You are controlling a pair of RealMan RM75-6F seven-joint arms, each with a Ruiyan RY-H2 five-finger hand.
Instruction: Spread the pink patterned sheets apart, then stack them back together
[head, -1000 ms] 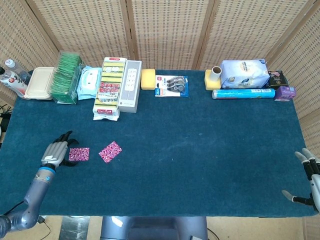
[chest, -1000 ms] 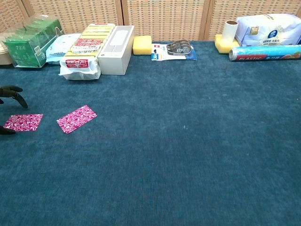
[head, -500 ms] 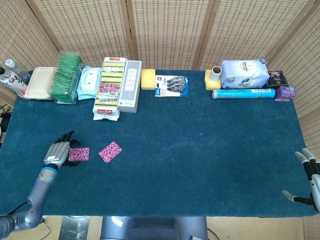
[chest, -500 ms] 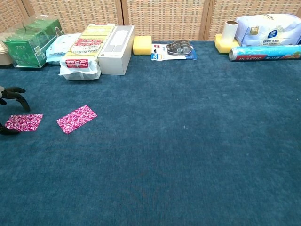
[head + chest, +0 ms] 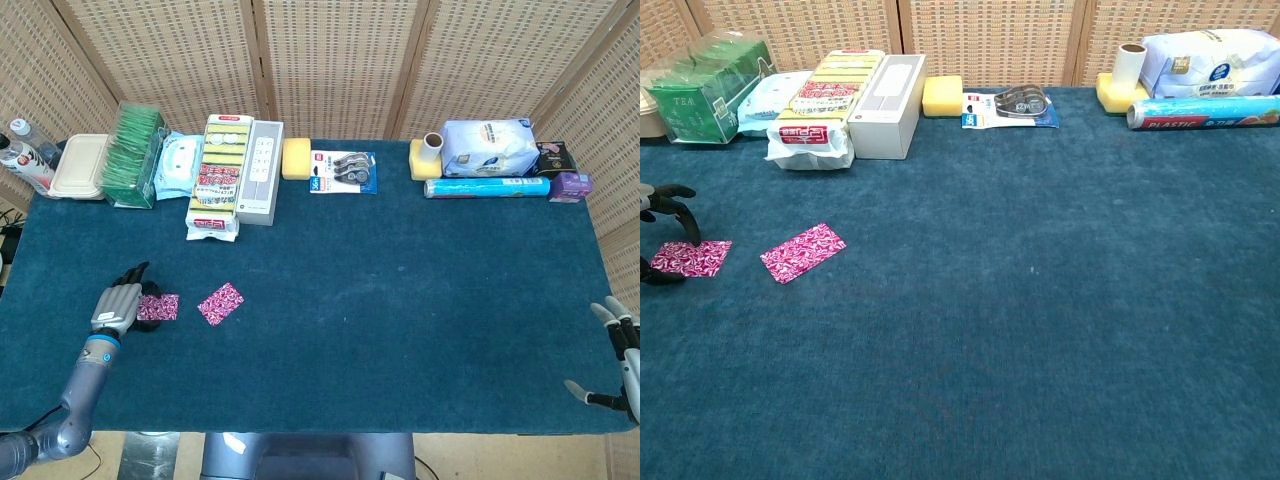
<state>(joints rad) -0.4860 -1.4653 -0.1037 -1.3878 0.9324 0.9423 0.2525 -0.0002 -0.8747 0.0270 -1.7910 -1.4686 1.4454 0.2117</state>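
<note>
Your left hand: fingers over left sheet, seemingly touching, grip unclear. Right sheet: flat, apart. Right hand: fingers spread, empty.

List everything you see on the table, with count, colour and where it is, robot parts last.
pink patterned sheets: 2, pink, front left, apart
green packets: 1 bundle, green, back left
beige box: 1, beige, back left corner
wipes pack: 1, pale blue, back left
sponge pack: 1, yellow and red, back left
white box: 1, white, beside sponge pack
yellow sponges: 2, yellow, back centre and back right
plastic wrap roll: 1, blue, back right
left hand: 1, at the leftmost sheet
right hand: 1, front right edge, holds nothing
</note>
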